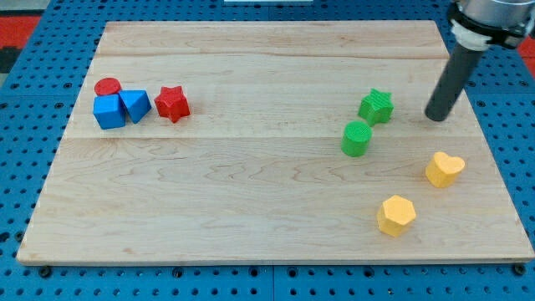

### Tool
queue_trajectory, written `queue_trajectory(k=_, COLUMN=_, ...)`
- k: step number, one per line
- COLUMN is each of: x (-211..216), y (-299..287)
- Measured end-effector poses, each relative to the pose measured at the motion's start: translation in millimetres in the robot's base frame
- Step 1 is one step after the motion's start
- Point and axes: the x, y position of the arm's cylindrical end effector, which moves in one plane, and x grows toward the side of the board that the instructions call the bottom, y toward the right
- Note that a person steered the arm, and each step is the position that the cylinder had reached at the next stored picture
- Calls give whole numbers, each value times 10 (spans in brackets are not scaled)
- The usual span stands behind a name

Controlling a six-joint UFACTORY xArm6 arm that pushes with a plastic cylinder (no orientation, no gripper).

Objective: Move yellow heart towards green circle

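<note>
The yellow heart (444,169) lies at the view's right, below and right of the green circle (356,138). The green circle stands just below-left of a green star (376,106). My tip (435,118) touches the board at the upper right, above the yellow heart and to the right of the green star, apart from both.
A yellow hexagon (396,215) lies below-left of the heart. At the view's left sit a red circle (107,86), a blue cube (109,111), a blue triangle (135,104) and a red star (172,103). The wooden board (251,201) ends close to the heart's right.
</note>
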Motion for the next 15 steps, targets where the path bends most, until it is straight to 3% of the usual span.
queue_trajectory(k=1, x=47, y=-389)
queue_trajectory(k=2, x=-286, y=-370)
queue_trajectory(k=5, x=-300, y=-726)
queue_trajectory(k=6, x=-349, y=-216)
queue_trajectory(k=7, x=60, y=936)
queue_trajectory(k=8, x=482, y=808)
queue_trajectory(k=10, x=907, y=367)
queue_trajectory(k=11, x=978, y=107)
queue_trajectory(k=13, x=1172, y=170)
queue_trajectory(k=15, x=1056, y=-626)
